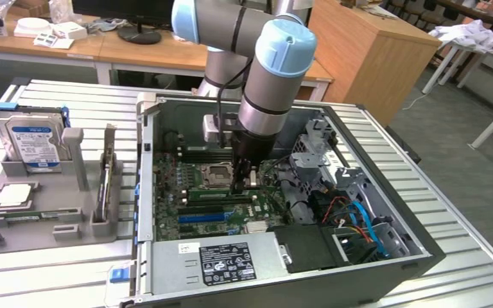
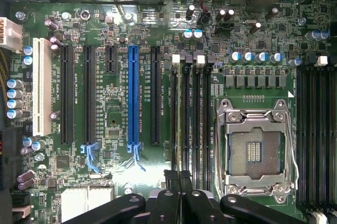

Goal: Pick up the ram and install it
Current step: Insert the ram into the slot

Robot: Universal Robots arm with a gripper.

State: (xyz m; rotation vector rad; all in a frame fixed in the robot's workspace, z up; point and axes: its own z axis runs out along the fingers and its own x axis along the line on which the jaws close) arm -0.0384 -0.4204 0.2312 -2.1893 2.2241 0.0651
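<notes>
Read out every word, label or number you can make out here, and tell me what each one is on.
Nothing reads clearly.
Print on the hard drive label: too small to read.
White marks on the power supply label: too small.
White lettering on the motherboard beside the blue slot: blurred.

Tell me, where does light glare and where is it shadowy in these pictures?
Exterior view: the motherboard lies dim inside the case under the arm, while the slatted table shines pale. Wrist view: the CPU socket's metal frame and the capacitor tops glint; the gripper looks dark.
</notes>
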